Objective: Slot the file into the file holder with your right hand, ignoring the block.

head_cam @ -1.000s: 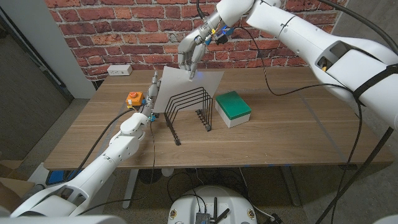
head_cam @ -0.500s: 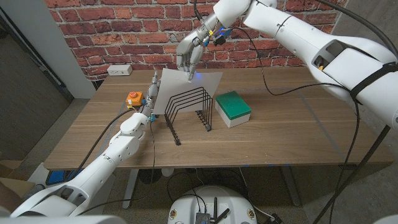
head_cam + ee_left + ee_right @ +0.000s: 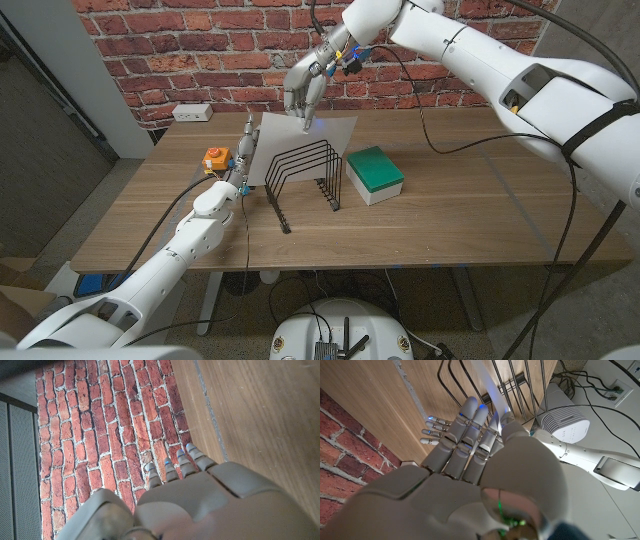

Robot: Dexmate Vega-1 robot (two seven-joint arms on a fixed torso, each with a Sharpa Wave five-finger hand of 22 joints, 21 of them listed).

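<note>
Head view: right hand (image 3: 305, 92) pinches the top edge of the white file (image 3: 300, 145), which hangs directly below it, standing upright in the black wire file holder (image 3: 305, 178); its lower edge is hidden by the wires. Left hand (image 3: 243, 160) stands just beside the rack; it grips nothing.

Right wrist view: fingertips (image 3: 470, 410) clamp the sheet edge-on above the rack's wires; which slot is unclear.
</note>
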